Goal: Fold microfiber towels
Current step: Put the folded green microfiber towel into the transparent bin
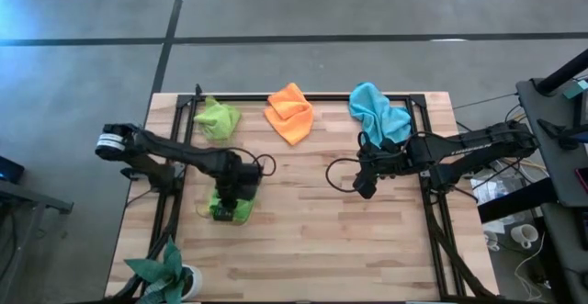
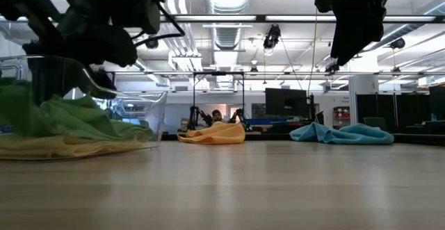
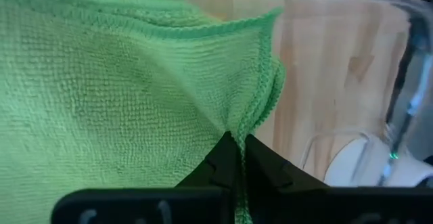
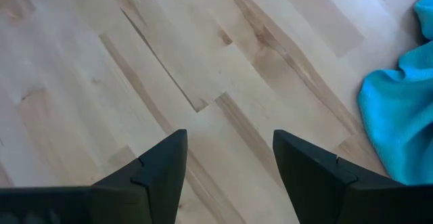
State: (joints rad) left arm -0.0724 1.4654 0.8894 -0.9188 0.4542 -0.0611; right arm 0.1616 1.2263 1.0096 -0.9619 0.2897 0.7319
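Pinching green towel [image 3: 122, 95] edge, left wrist view only.

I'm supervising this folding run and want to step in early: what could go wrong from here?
1. The left gripper pinches only the hem of the green towel inside the clear bin; such a thin grip could slip.
2. Lifting may drag the yellow towel beneath it along.
3. The right gripper hangs open over bare wood beside the light blue towel, and may snag it.
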